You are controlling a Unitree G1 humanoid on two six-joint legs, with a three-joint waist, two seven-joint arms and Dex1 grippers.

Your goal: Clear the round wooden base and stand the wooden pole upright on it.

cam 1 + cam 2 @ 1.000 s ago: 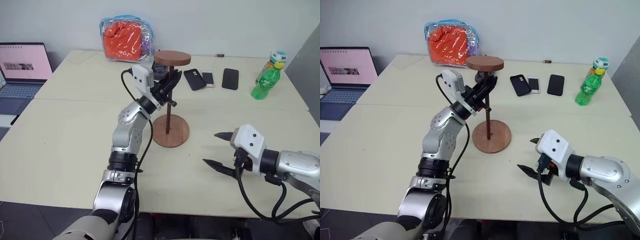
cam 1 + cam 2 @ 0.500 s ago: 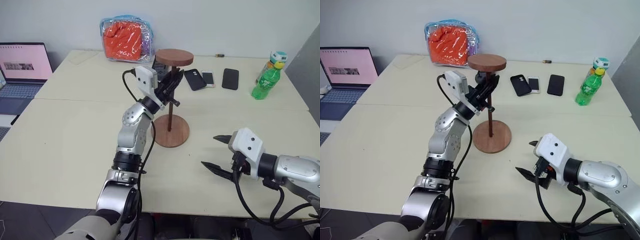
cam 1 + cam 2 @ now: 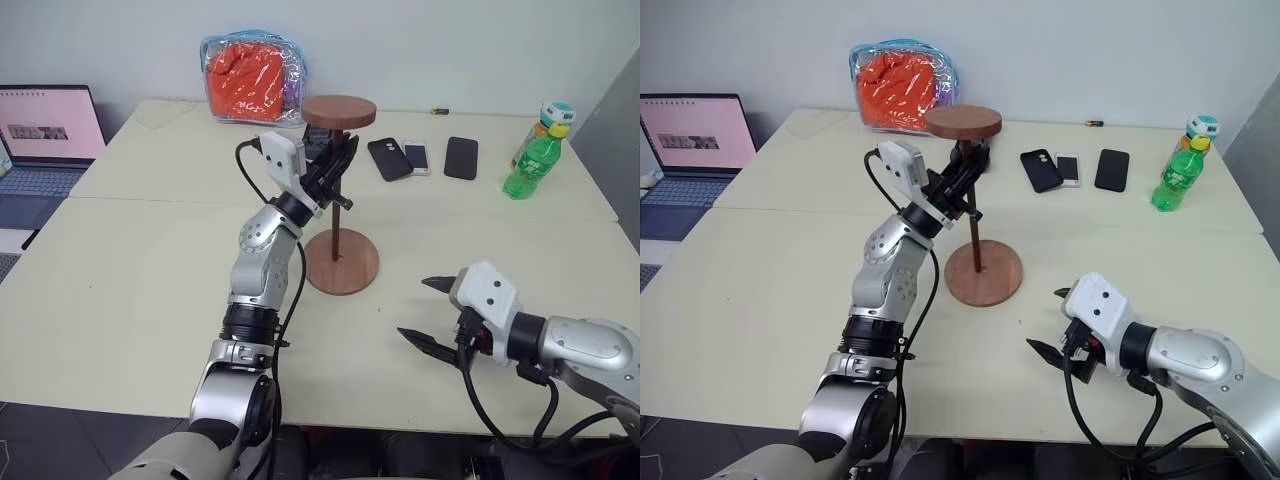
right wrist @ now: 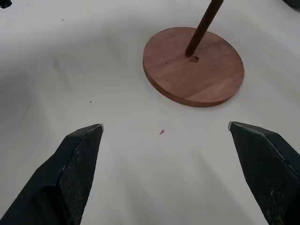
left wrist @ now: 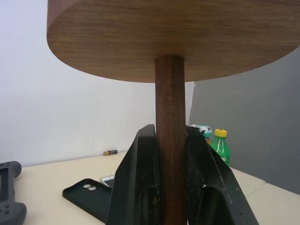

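You see matt, grained wood on the round wooden base [image 4: 193,72] and wooden pole [image 5: 170,136]. The table [image 3: 140,290] looks smooth and matt.

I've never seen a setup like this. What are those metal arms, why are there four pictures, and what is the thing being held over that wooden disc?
This is a humanoid robot with two arms, each ending in a gripper of two black fingers. Two pictures come from cameras in its head, looking down over a cream table; the other two come from a camera on each wrist.

The left gripper is shut on the wooden pole, just under the round cap at its top. The pole's lower end is at the hole in the round wooden base, leaning a little. The right gripper hangs open and empty above the table, near the base.

Farther back lie three phones, a green bottle, a clear pouch with something orange inside, and a laptop on the left.
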